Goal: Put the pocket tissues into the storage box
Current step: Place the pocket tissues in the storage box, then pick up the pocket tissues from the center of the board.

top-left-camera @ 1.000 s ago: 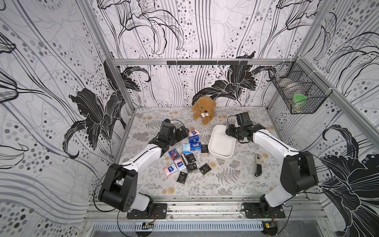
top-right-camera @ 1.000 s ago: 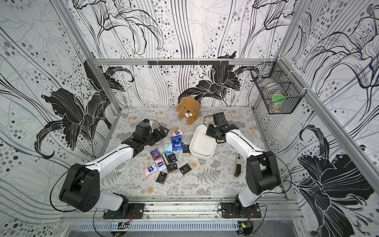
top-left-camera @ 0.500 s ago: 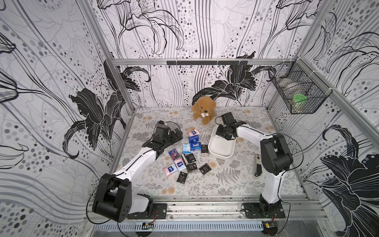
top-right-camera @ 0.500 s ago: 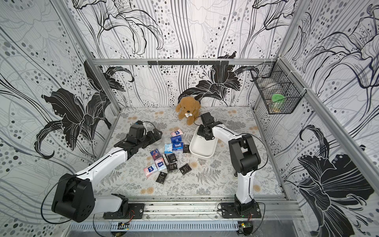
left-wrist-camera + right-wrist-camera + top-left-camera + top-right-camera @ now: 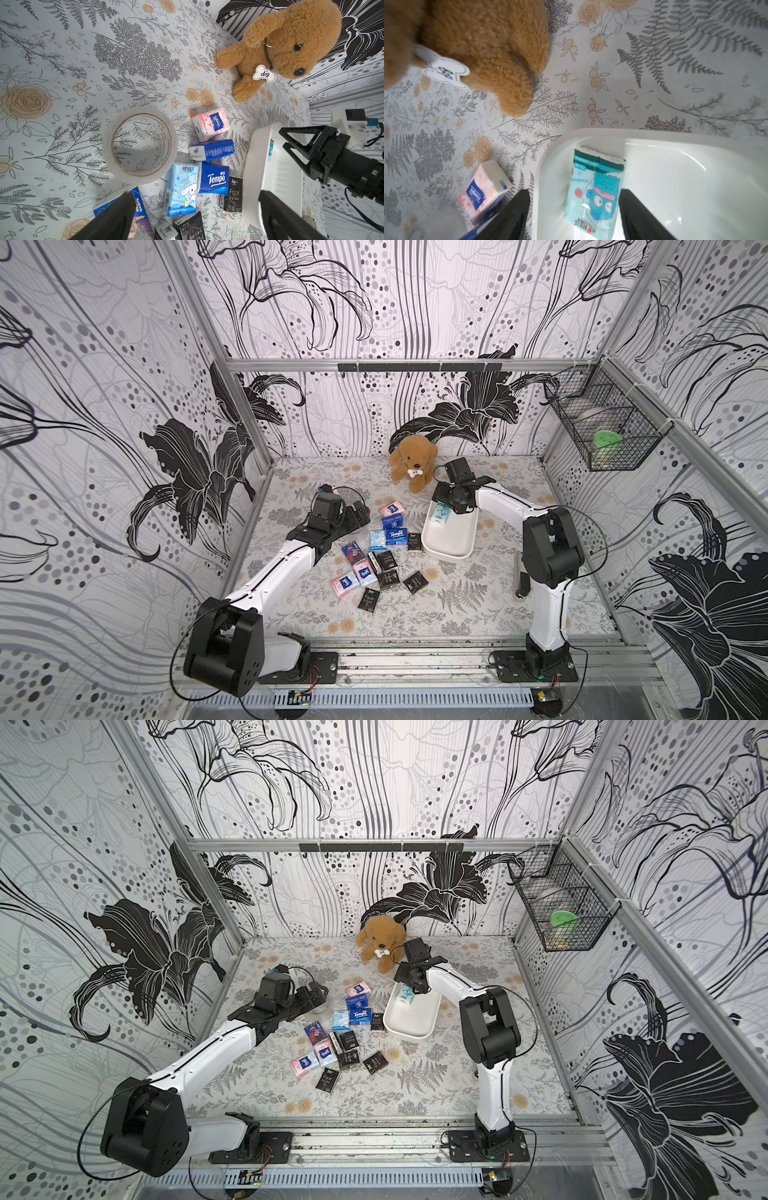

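— What do we have in the white plastic storage box (image 5: 451, 541)?
— One teal cartoon-printed tissue packet (image 5: 593, 187), lying flat at its far end; our right gripper (image 5: 574, 193) hangs over it, claws spread, pinching nothing.
— And elsewhere?
— The other pocket tissues (image 5: 384, 556) lie on the floral mat (image 5: 457, 605) beside the box, near our wide-spread left gripper (image 5: 197, 218). The black wire basket (image 5: 631, 454) holds a green-lidded jar (image 5: 606, 438).

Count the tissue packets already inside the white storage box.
1. A light blue packet lies in the storage box, at its end nearest the plush dog, under the right gripper; nothing else shows inside.
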`<action>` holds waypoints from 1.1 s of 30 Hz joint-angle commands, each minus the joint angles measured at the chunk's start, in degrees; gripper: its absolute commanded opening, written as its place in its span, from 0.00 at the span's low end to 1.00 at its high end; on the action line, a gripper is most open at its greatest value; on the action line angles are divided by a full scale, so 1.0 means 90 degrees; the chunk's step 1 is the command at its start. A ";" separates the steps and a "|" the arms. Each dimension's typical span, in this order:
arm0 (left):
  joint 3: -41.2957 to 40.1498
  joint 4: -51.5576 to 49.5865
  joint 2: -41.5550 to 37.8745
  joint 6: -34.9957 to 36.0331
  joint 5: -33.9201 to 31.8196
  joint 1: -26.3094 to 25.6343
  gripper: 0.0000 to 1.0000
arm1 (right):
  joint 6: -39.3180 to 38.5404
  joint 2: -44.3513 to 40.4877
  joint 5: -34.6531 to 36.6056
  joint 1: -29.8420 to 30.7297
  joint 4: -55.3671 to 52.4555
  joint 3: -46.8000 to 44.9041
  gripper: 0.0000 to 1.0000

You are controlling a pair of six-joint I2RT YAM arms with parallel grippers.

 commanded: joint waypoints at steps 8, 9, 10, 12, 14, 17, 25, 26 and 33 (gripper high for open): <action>-0.0441 0.0510 -0.0094 -0.0506 -0.0041 0.0321 0.97 | -0.0605 -0.0646 -0.0423 0.1023 -0.0590 -0.0015 0.72; -0.0485 0.0559 -0.0098 -0.0548 -0.0002 0.0402 0.97 | -0.0510 -0.0626 -0.0495 0.1133 -0.0571 -0.0009 0.72; -0.0543 0.0600 -0.0105 -0.0596 0.0050 0.0503 0.97 | -0.0356 -0.0600 -0.0618 0.1267 -0.0479 -0.0023 0.72; -0.0642 0.0631 -0.0121 -0.0683 0.0114 0.0682 0.97 | -0.0033 -0.0514 -0.0732 0.1502 -0.0323 0.0028 0.73; -0.0733 0.0636 -0.0176 -0.0740 0.0129 0.0831 0.97 | 0.0394 -0.0342 -0.0687 0.1714 -0.0259 0.0195 0.73; -0.0826 0.0567 -0.0298 -0.0727 0.0100 0.0908 0.97 | 0.0890 -0.0100 -0.0525 0.1931 -0.0253 0.0445 0.70; -0.1021 0.0309 -0.0740 -0.0525 0.0022 0.0919 0.97 | -0.0353 0.0506 -0.0795 0.2070 -0.0489 0.1026 0.71; -0.1033 0.0304 -0.0782 -0.0518 0.0012 0.0925 0.97 | -0.0603 0.0540 -0.0850 0.2070 -0.0469 0.1040 0.73; -0.0926 0.0236 -0.0786 -0.0468 0.0051 0.0919 0.97 | -0.1643 0.1002 -0.1364 0.2060 -0.0692 0.1527 0.82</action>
